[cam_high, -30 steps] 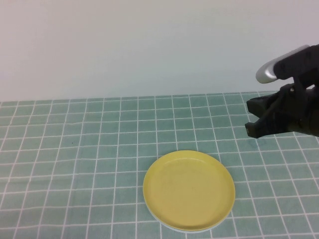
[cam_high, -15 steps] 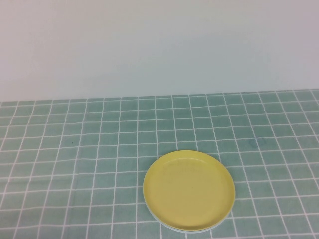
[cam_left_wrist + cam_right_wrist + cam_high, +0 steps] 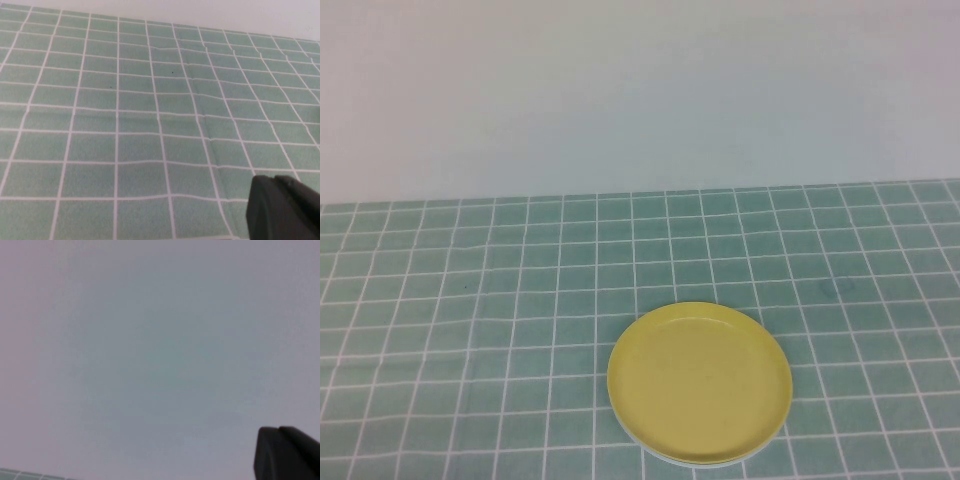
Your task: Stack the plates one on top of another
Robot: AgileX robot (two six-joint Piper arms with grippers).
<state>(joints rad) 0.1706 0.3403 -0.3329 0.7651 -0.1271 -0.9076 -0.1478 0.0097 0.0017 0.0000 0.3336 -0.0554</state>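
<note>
The yellow plate (image 3: 700, 383) lies on the green checked cloth at the front, right of centre in the high view. A thin white rim (image 3: 655, 453) of another plate shows under its near edge. No light blue plate shows. Neither arm is in the high view. My left gripper (image 3: 275, 181) is shut and empty, hanging above bare cloth in the left wrist view. My right gripper (image 3: 278, 431) is shut and empty, seen against the plain wall in the right wrist view.
The green cloth with white grid lines (image 3: 470, 330) covers the table up to a pale wall (image 3: 640, 90) at the back. A corner of the cloth (image 3: 20, 475) shows in the right wrist view.
A second ago my right arm was at the right edge of the high view; it has since drawn out of that view. The plates have not moved.
</note>
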